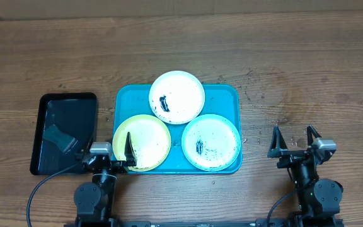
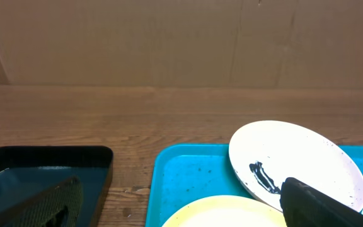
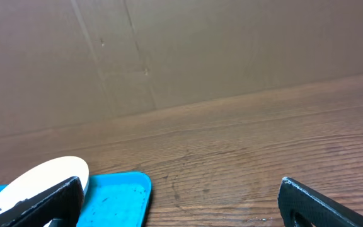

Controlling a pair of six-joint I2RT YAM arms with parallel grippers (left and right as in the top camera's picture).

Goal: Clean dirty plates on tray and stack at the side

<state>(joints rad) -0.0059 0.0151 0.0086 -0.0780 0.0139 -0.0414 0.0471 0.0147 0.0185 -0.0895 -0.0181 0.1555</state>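
Three dirty plates lie on the turquoise tray (image 1: 222,94). The white-rimmed plate (image 1: 177,96) is at the back with a black smear. The yellow-green plate (image 1: 145,142) is front left, the pale mint plate (image 1: 211,142) front right with black specks. My left gripper (image 1: 106,146) is open and empty at the tray's front left corner, one finger over the yellow-green plate. My right gripper (image 1: 293,140) is open and empty over bare wood right of the tray. The left wrist view shows the tray (image 2: 194,180), the white plate (image 2: 295,161) and the yellow-green rim (image 2: 225,211).
A glossy black tray (image 1: 66,129) stands left of the turquoise tray and holds a dark sponge (image 1: 60,137). A cardboard wall (image 3: 169,50) closes the far side. Dark specks dot the wood right of the tray.
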